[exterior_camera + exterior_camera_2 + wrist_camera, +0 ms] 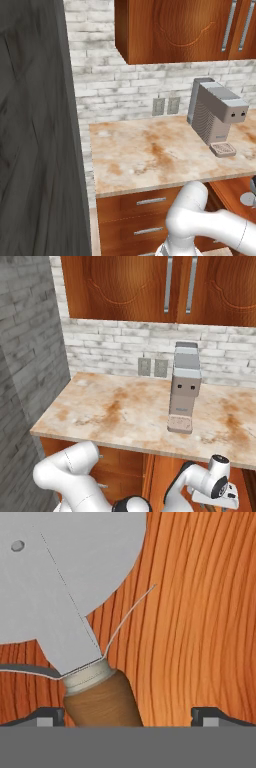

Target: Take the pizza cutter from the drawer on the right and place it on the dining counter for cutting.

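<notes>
The small pizza cutter, with its flat round grey metal wheel and short brown wooden handle, is seen lying on the plain, strongly grained wood floor of the shallow reddish-brown drawer. The two-finger gripper is spread wide, its dark fingertips flanking the handle without touching.
</notes>
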